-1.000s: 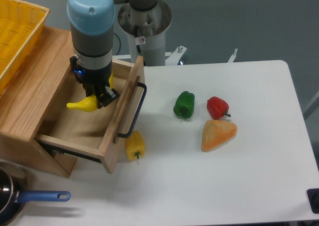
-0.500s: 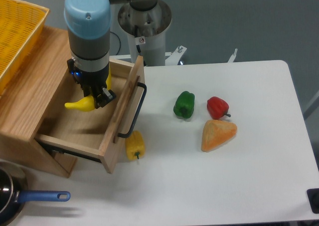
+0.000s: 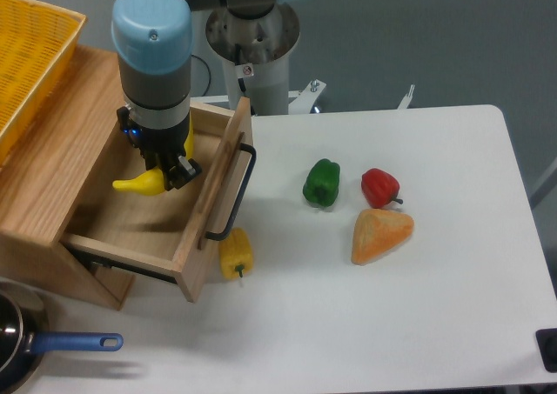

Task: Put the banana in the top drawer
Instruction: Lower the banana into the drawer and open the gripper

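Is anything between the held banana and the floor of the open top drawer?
Nothing visible. The claw holds the banana above the top drawer, which is pulled open. The wooden floor below it looks bare apart from shadow. The yellow pepper lies outside on the table, below the handle.

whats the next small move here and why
Probably lower a little and open the fingers. The gripper holds the banana over the open top drawer, inside its walls, so it looks ready to release. How high it sits above the drawer floor is hard to judge.
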You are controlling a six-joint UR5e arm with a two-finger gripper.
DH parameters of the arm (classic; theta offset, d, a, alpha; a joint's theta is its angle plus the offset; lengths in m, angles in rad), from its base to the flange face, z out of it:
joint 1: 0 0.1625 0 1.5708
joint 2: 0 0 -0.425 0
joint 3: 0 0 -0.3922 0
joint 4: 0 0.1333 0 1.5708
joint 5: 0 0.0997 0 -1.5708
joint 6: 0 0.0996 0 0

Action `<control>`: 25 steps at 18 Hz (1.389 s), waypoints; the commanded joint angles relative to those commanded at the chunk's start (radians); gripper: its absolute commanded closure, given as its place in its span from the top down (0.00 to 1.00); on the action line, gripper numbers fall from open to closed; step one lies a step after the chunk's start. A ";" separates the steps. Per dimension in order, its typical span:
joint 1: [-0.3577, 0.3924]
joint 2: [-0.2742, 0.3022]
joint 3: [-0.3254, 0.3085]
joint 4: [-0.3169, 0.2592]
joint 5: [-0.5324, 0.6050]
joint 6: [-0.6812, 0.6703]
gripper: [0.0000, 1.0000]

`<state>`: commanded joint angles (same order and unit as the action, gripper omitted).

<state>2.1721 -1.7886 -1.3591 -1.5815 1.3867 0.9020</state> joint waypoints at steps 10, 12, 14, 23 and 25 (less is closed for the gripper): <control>-0.011 -0.015 0.000 0.017 0.000 0.000 0.37; -0.017 -0.020 0.000 0.023 0.000 0.000 0.37; -0.017 -0.023 0.000 0.025 0.000 0.000 0.37; -0.018 -0.026 0.000 0.029 0.003 0.000 0.38; -0.018 -0.028 -0.002 0.031 0.003 0.000 0.38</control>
<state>2.1537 -1.8162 -1.3606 -1.5509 1.3898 0.9020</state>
